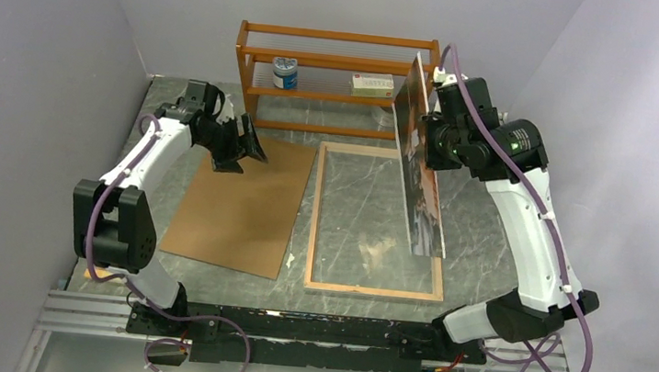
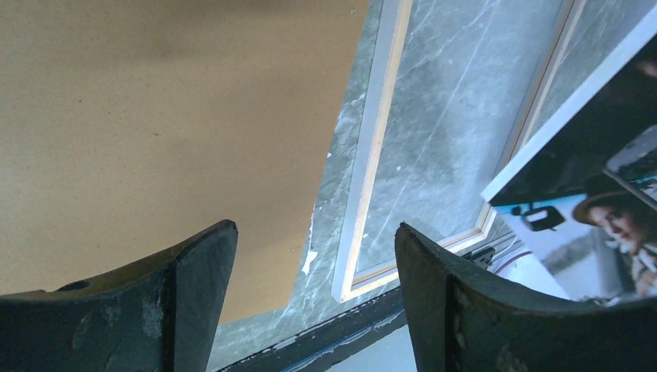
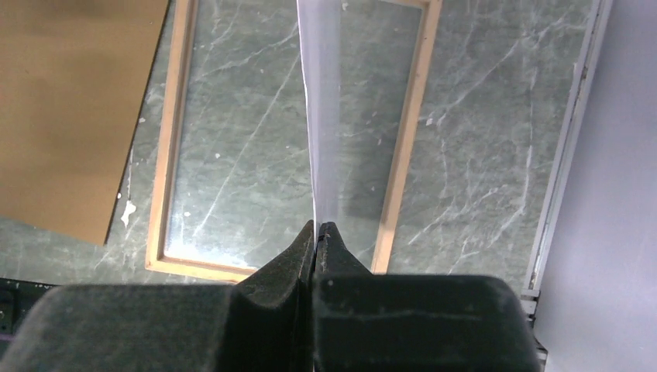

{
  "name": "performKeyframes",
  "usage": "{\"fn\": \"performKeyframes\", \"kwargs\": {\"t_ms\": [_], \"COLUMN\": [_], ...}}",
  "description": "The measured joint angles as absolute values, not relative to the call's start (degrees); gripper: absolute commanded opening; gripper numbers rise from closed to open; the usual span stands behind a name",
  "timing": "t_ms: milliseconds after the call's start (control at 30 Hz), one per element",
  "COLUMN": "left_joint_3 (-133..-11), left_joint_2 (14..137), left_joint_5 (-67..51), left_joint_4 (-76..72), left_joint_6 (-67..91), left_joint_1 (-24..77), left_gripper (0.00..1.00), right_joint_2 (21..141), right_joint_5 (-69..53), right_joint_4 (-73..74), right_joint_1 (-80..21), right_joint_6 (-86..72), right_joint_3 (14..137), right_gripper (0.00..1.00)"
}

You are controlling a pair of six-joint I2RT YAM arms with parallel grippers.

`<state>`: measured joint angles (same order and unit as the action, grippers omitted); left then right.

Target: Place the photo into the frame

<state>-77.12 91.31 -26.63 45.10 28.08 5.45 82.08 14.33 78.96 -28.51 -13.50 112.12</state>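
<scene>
Pale grey walls (image 1: 36,44) enclose a marbled table (image 1: 223,287), orange shelf rack (image 1: 339,60) behind.

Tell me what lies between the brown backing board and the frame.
Only a narrow strip of grey marbled table, bare but for small pale flecks, separates the backing board from the frame. The top view shows it, and so does the left wrist view.

In the top view the upright photo (image 1: 423,182) covers much of the right rail of the frame (image 1: 314,231), and the labels on the jar (image 1: 285,73) and the box (image 1: 372,84) in the shelf rack (image 1: 339,60) are too small to read. The right wrist view shows the photo only edge-on, so its printed face cannot be seen there. In the left wrist view the photo runs out past the right edge, the frame past the top, and the backing board (image 2: 155,116) past the top and left.
</scene>
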Motion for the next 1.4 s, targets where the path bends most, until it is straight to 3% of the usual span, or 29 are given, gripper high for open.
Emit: {"fn": "performKeyframes", "kwargs": {"t_ms": [300,733,1400], "left_joint_3": [-75.66,-75.61,-74.0], "left_joint_2": [93.25,93.71,94.15], "left_joint_5": [-25.04,-22.57,-22.17], "left_joint_4": [44.91,45.3,44.82], "left_joint_6": [28.08,27.88,27.86], "left_joint_1": [6.7,6.85,6.85], "left_gripper": [0.79,0.79,0.79], "right_joint_2": [89.91,113.8,116.79], "right_joint_5": [13.45,14.06,8.14], "right_joint_4": [82.24,83.53,68.73], "right_joint_1": [-29.82,-43.66,-44.86], "right_joint_6": [-14.15,-25.32,-47.37], "right_joint_3": [115.2,115.72,111.31], "right_gripper": [0.0,0.0,0.0]}}
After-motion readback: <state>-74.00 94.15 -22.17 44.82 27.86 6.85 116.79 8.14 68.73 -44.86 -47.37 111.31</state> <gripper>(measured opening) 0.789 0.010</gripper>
